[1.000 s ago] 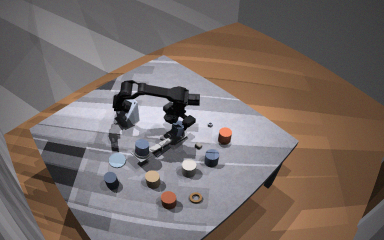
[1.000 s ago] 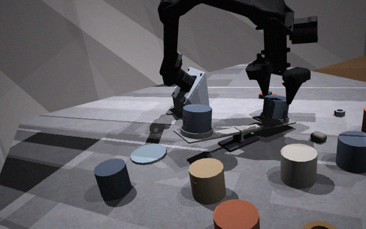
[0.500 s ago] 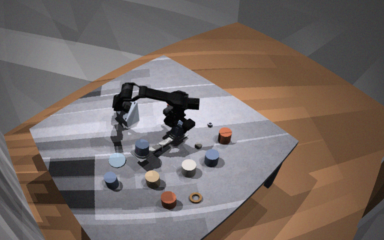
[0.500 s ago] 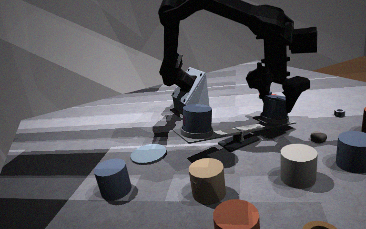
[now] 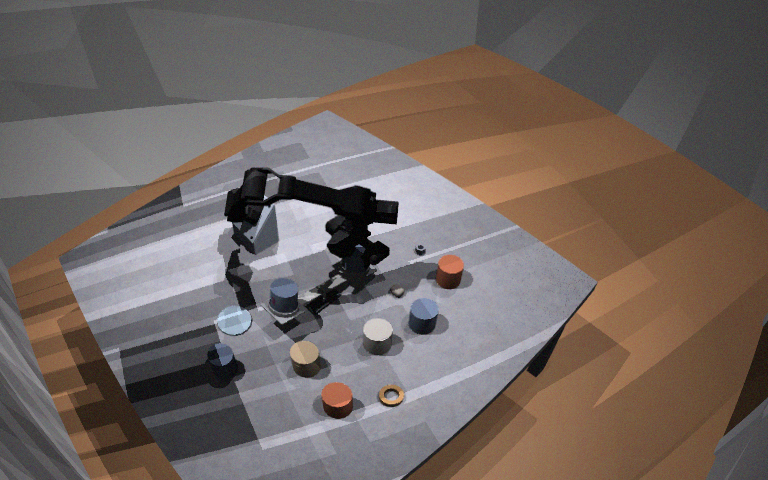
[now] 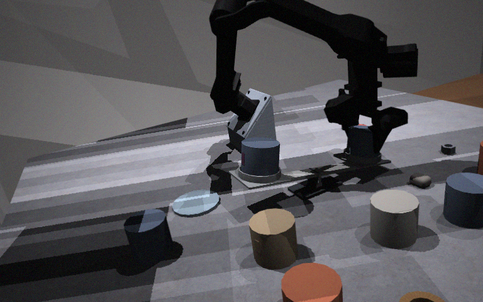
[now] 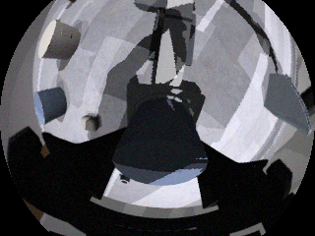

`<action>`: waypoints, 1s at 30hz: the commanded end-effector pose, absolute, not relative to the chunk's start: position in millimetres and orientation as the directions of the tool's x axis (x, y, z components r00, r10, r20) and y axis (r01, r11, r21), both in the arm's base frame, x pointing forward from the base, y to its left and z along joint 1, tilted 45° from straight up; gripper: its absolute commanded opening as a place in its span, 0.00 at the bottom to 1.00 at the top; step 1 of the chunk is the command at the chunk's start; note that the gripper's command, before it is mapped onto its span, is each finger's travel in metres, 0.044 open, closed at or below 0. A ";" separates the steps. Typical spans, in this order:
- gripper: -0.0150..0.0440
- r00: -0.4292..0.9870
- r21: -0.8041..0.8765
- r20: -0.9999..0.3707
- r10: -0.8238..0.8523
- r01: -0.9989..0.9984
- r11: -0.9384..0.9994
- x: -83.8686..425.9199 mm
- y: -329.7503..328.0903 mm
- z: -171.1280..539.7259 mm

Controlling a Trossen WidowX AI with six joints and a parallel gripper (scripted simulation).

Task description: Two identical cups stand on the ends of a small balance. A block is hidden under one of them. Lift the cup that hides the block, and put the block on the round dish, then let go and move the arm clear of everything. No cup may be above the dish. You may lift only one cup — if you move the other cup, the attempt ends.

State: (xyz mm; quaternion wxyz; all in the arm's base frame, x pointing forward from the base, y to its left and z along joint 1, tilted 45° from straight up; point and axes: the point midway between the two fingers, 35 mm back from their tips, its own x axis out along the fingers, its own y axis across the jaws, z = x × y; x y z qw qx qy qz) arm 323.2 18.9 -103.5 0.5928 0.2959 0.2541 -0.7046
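Observation:
Two identical dark blue cups stand on the ends of a small balance [image 5: 323, 294] [image 6: 304, 173]. The near cup [image 5: 283, 295] [image 6: 260, 156] stands free; a thin reddish sliver shows at its left side. My gripper [image 5: 357, 259] [image 6: 361, 149] [image 7: 160, 136] is down over the far cup [image 5: 357, 254] [image 6: 360, 140] [image 7: 157, 140], with one finger on each side, close to its wall and still open. The cup stands on its pan. The round pale blue dish [image 5: 234, 320] [image 6: 195, 202] lies flat to the left of the near cup. No block is in view.
Loose cylinders stand around: orange [image 5: 449, 270], blue [image 5: 422, 315], cream [image 5: 377, 336], tan [image 5: 304, 358], orange [image 5: 337, 399] and dark blue [image 5: 221, 358]. A brown ring [image 5: 391, 389], a pebble [image 5: 397, 291] and a small nut [image 5: 420, 249] lie nearby. The arm's base [image 5: 260, 228] stands behind.

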 end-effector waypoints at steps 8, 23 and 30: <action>0.55 -0.121 -0.011 -0.715 -0.689 0.987 -0.162 323.1 19.2 -102.5; 0.25 -0.120 -0.011 -0.717 -0.687 0.987 -0.161 328.8 32.4 -91.1; 0.25 -0.120 -0.011 -0.718 -0.686 0.987 -0.161 331.0 38.7 -85.5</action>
